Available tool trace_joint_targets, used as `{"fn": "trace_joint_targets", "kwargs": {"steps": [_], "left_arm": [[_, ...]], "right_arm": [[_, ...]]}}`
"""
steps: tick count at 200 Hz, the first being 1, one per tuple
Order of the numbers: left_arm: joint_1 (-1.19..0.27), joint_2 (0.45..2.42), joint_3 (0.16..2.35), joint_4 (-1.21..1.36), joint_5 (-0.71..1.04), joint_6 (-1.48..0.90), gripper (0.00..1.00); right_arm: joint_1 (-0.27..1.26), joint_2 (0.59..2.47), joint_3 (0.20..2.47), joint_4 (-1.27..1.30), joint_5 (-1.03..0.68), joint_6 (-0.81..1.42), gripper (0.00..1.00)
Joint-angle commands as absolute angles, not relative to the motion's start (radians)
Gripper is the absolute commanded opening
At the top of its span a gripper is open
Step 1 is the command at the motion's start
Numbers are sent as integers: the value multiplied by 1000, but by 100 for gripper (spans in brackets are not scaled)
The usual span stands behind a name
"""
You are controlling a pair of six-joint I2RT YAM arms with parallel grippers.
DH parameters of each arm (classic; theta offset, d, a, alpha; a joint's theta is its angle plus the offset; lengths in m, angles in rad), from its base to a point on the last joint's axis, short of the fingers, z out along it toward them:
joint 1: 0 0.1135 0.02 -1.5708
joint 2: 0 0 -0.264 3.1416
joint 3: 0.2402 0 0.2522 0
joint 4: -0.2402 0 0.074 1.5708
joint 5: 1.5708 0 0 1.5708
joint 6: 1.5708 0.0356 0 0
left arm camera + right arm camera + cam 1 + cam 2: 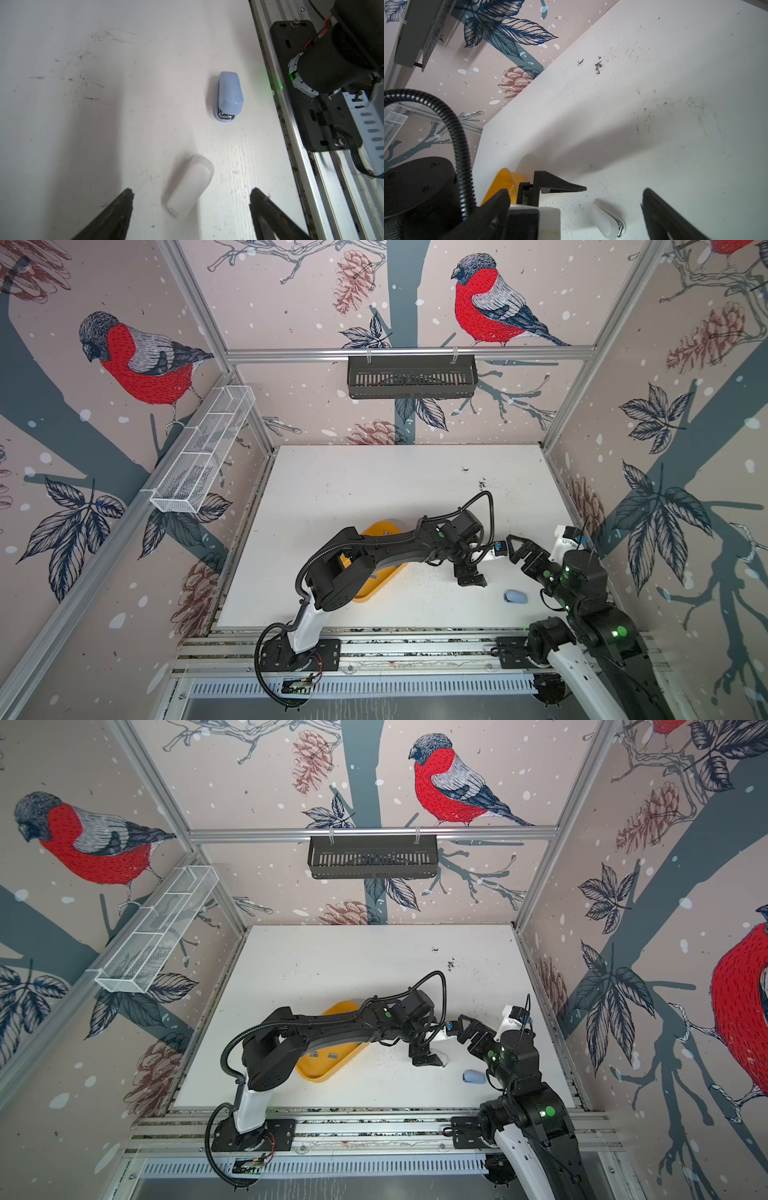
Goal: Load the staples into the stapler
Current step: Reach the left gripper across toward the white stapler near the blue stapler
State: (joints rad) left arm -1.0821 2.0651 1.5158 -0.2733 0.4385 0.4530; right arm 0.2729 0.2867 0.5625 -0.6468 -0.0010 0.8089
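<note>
Left arm (395, 545) reaches across — left claw (191, 193) apart astride white stapler (190, 182); right claw (514, 549) apart.

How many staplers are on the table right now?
2. A small light-blue plastic stapler lies near the front rail; a small white plastic stapler lies between the jaws of the open left end effector. Others may be hidden.
</note>
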Motion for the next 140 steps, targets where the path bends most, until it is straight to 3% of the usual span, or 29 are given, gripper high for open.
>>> {"fn": "trace_joint_targets", "kwargs": {"steps": [1,104,140], "left_arm": [[-1088,2097,1556,-325,471,502,85],[-1106,2189,1625,-379,466,526,73],[-1110,2199,1628,-383,454,525,65]], "right_arm": [[273,282,560,-647,21,810,100],[273,258,550,-638,22,812,100],[272,255,543,-635,20,816,100]]}}
